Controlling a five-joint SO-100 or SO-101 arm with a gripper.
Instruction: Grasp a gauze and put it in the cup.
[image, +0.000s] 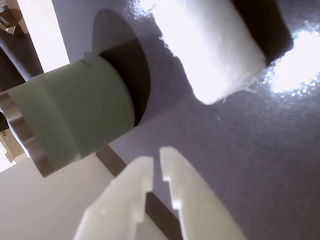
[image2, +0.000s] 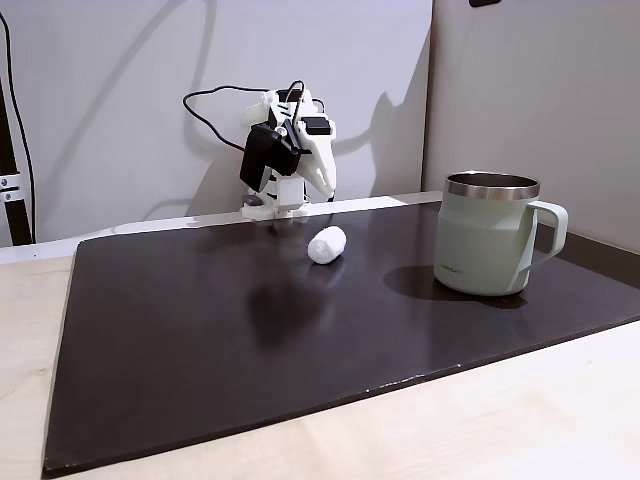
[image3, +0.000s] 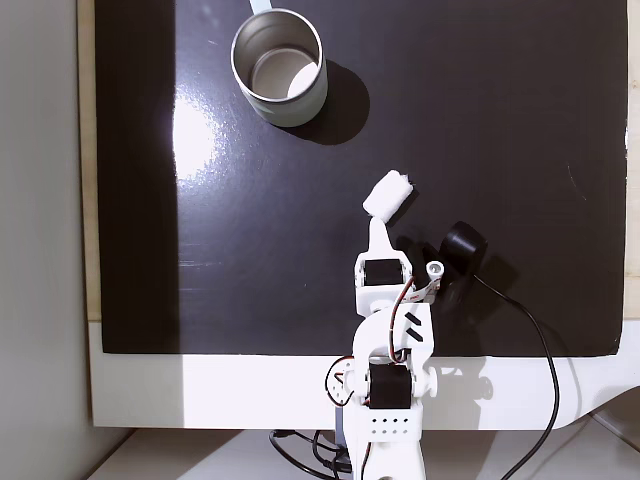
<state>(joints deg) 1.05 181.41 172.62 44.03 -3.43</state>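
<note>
My gripper (image: 157, 162) is hanging w/ jaws nearly pressed together, just a thin slit btwn the white fingertips (image: 172, 160), gripping nothing. Just past them in the wrist view the gauze (image: 212, 47) is lying on the dark mat (image: 270, 165), apart from my tips. In a fixed view the cup (image2: 486, 234) is standing upright, well apart from the gauze (image2: 327, 244), its handle pointing away from it.

The white tool (image: 157, 159) points downward — fingers nearly together, a narrow gap, holding nothing.
</note>
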